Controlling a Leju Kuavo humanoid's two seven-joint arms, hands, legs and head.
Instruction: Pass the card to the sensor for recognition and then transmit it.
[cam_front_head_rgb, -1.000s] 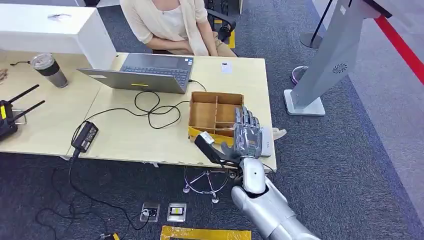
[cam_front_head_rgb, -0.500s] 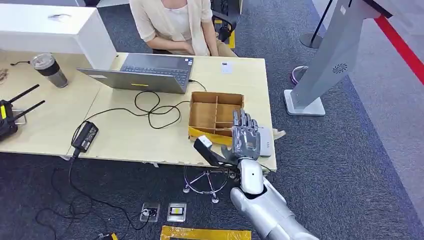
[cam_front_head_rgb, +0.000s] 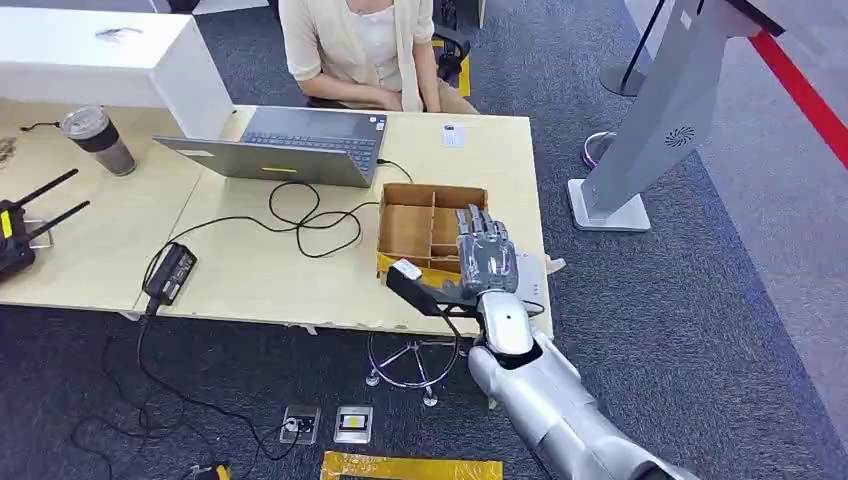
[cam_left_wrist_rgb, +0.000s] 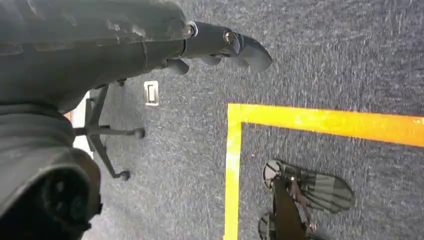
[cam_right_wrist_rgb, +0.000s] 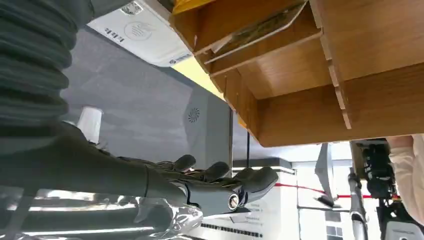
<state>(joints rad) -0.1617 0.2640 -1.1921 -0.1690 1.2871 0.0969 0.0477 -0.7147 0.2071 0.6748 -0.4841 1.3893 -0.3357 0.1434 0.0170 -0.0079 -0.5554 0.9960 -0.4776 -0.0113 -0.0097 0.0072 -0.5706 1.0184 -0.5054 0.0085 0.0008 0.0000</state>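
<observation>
While empty, the right robot hand (cam_front_head_rgb: 487, 262) hovers over the box (cam_front_head_rgb: 431, 226).

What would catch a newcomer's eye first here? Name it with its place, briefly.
First, the silver right arm rising from below, its right hand with fingers spread over the near right part of the wooden divided box at the table's front right corner. Next, the open laptop further back, with a person seated behind it.
</observation>
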